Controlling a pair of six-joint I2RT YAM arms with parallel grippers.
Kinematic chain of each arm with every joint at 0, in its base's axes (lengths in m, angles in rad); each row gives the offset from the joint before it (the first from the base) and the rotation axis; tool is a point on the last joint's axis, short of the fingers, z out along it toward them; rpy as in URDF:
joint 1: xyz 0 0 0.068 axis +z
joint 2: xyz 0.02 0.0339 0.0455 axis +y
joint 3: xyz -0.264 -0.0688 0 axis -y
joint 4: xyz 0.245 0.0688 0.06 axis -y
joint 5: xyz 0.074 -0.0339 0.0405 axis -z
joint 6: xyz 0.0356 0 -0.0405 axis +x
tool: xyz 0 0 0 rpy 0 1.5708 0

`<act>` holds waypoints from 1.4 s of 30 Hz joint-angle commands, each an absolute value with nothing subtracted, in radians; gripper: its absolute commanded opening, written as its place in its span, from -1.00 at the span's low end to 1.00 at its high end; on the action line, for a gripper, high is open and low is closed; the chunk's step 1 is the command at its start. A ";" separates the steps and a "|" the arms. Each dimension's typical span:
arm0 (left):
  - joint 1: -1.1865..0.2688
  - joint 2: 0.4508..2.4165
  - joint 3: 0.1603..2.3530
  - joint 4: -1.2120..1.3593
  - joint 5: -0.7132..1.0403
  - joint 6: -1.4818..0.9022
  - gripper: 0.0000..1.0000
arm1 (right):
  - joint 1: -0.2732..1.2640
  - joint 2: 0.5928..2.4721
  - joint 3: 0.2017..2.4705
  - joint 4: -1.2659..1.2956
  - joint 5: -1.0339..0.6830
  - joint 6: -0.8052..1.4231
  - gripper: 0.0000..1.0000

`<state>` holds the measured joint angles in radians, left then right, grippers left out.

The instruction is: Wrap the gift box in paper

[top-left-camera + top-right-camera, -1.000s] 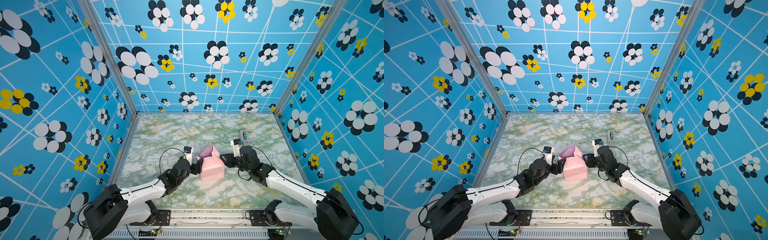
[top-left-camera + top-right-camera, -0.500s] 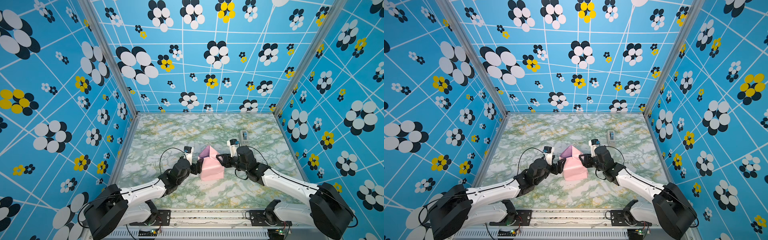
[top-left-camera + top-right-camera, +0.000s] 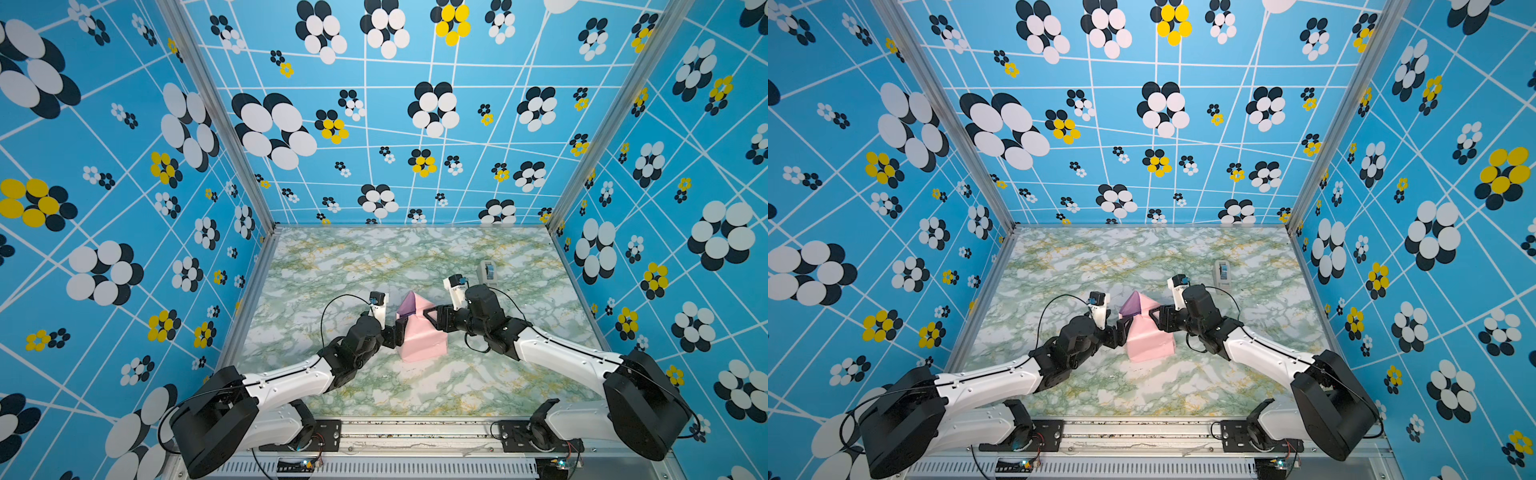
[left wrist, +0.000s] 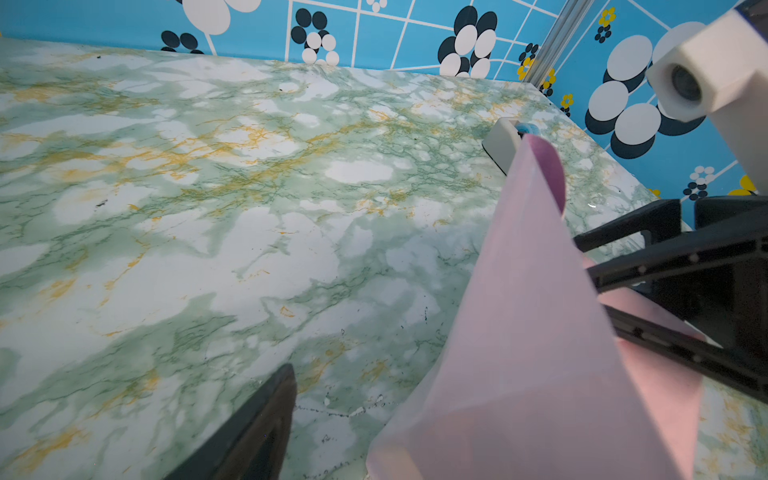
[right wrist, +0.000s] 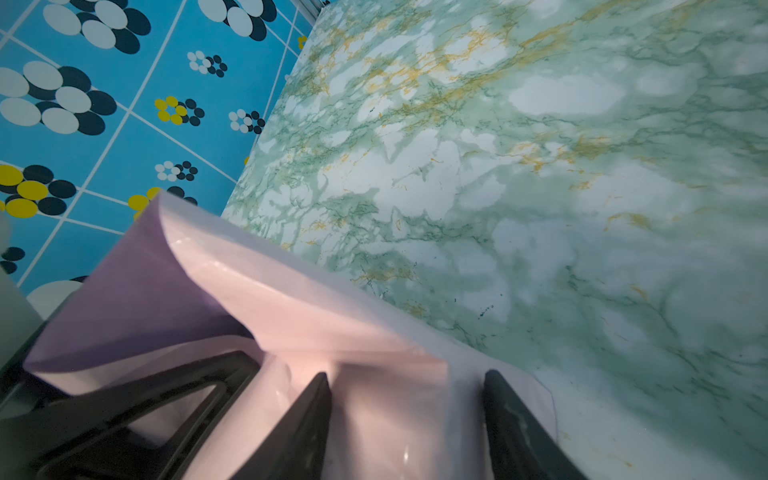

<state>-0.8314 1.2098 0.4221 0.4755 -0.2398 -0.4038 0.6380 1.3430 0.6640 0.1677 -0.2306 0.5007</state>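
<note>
Top views both show the paper (image 3: 420,347) folded pink side out into a parcel in the middle of the surface (image 3: 374,266). The gift box is hidden inside it, with none of it showing. At the parcel's far end a triangular flap (image 3: 409,302) stands up, its lilac face exposed. The left hand (image 3: 399,332) sits against the parcel's left side with its jaws wide, and the left wrist view shows one finger (image 4: 266,424) clear of the sheet. The right hand (image 5: 407,415) rests over the pink top near the flap, fingers spread and gripping nothing. The step in hand looks like closing that end. The next move probably calls for pressing the flap flat against the box and holding it there. The tape dispenser (image 3: 487,271) stands well apart, beyond the right arm.
</note>
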 commanded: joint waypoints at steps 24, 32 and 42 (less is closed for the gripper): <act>-0.878 1.098 0.347 0.421 -0.324 -0.583 0.53 | 0.665 1.342 0.569 0.005 -0.223 0.592 0.19; -0.798 1.163 0.378 0.466 -0.257 -0.543 0.32 | 0.704 1.286 0.534 0.050 -0.184 0.690 0.18; -0.781 1.187 0.461 0.420 -0.191 -0.470 -0.89 | 0.719 1.287 0.533 0.023 -0.118 0.717 0.18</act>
